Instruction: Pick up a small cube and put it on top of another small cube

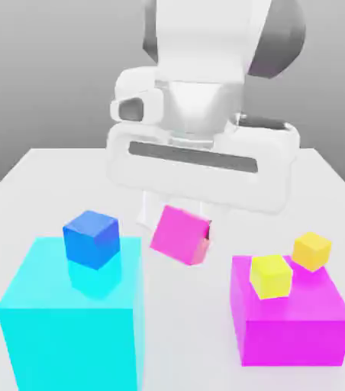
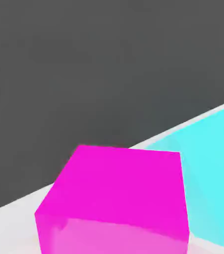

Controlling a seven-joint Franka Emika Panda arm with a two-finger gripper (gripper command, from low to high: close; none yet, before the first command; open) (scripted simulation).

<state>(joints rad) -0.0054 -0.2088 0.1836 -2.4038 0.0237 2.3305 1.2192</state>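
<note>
My hand (image 1: 182, 226) grips the pink cube (image 1: 179, 234) tilted, clear above the bench (image 1: 46, 172); set down askew on the blue cube (image 1: 91, 238) nearby, it could tip, slide off or knock it.

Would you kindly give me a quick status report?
Gripper shut on small pink cube, tilted, above table. Blue cube on cyan block. Path looks clear.

White boxy hand (image 1: 177, 229), grey-shadowed rounded arm
</note>
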